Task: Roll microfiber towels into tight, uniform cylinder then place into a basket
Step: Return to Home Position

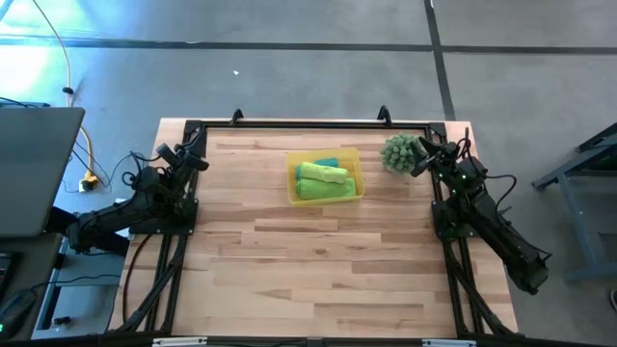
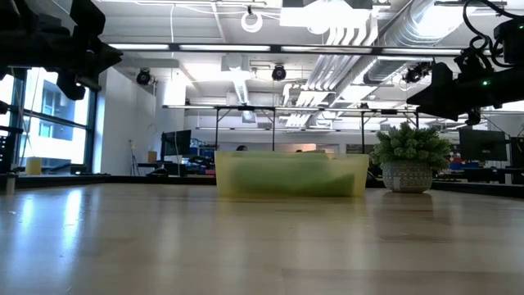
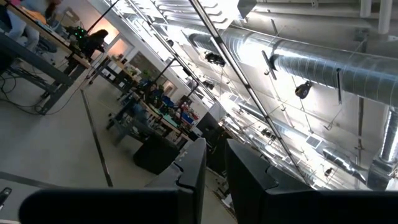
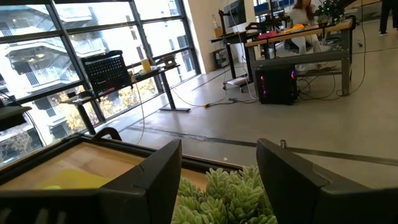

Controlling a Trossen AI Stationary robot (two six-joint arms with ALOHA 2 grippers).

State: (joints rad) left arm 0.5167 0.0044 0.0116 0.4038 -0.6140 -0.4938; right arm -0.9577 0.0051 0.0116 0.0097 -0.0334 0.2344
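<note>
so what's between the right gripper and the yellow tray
The spiky potted plant sits between the right gripper and the yellow tray, close by the gripper. Past it there is bare tabletop up to the tray. The high view shows this.

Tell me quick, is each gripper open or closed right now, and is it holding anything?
Left gripper: slightly open, holding nothing.
Right gripper: half open, holding nothing.
</note>
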